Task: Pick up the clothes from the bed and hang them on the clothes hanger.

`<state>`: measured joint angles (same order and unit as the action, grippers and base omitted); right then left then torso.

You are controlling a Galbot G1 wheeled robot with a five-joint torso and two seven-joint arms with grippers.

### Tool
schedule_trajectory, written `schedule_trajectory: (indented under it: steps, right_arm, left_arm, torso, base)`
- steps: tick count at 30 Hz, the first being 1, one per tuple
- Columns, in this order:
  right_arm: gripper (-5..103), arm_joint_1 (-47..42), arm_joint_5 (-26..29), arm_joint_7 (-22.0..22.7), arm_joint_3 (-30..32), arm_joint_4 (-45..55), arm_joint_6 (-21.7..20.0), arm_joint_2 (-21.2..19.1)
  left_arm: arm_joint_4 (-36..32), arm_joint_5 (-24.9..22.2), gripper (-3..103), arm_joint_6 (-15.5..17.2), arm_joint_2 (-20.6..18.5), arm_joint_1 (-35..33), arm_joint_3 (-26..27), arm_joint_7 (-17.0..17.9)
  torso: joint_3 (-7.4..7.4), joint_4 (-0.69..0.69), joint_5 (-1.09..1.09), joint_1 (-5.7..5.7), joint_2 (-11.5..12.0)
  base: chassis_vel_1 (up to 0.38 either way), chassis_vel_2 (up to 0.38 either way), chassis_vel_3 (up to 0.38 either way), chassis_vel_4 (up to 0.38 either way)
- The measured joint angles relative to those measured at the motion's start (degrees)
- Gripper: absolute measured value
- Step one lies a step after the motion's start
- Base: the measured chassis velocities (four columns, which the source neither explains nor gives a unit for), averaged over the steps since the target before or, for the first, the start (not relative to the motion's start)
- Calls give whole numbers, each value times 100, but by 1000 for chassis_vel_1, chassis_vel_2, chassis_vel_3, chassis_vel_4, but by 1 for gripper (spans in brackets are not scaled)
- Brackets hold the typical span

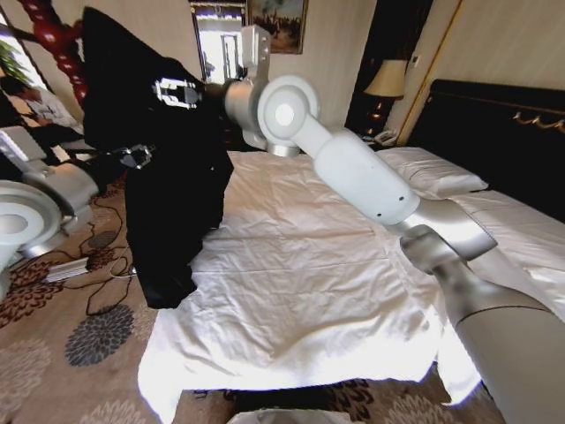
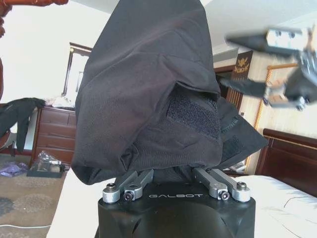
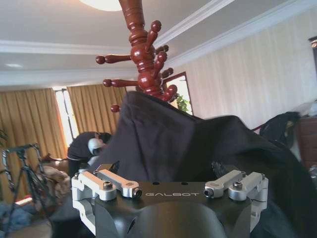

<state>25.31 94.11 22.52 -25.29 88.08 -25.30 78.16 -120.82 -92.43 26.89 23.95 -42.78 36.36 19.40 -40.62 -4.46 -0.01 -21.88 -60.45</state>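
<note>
The clothes (image 1: 168, 203), a large black garment, hang in the air off the left side of the bed (image 1: 300, 265), their top against the red-brown clothes hanger (image 1: 55, 40). In the right wrist view the fabric (image 3: 188, 144) drapes just under the hanger's knobbed pegs (image 3: 143, 64). My left gripper (image 1: 137, 156) is shut on the garment's middle, and folds of cloth (image 2: 148, 89) cover its fingers. My right gripper (image 1: 177, 93) sits higher by the garment's top. The left wrist view shows it (image 2: 228, 60) with its fingers apart and nothing between them.
Cables (image 1: 88, 265) lie on the patterned carpet below the garment. White pillows (image 1: 433, 172), a black headboard (image 1: 494, 124) and a bedside lamp (image 1: 386, 81) are at the back right. A wooden dresser (image 2: 54, 134) stands by the wall and a tripod (image 3: 20, 168) stands near the curtains.
</note>
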Motion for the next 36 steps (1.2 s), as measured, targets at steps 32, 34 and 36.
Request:
schedule_trajectory:
  steps: [32, 34, 36]
  right_arm:
    - [100, 110, 1158, 2392, 304, -488, -440, 844]
    - [100, -51, 1243, 2501, 333, -330, -386, 733]
    - [100, -222, 1387, 2599, 389, -146, -283, 635]
  left_arm:
    - [-14, 42, 19, -61, 222, -142, 250, -112]
    - [-72, 5, 19, -81, 203, -128, 263, -125]
    - [-121, -8, 19, -93, 167, -85, 257, -134]
  torso:
    - [0, -1, 2, 0, 0]
    - [0, -2, 3, 0, 0]
    - [0, -2, 3, 0, 0]
  base:
    - [0, 0, 0, 0]
    - [0, 0, 0, 0]
    - [0, 0, 0, 0]
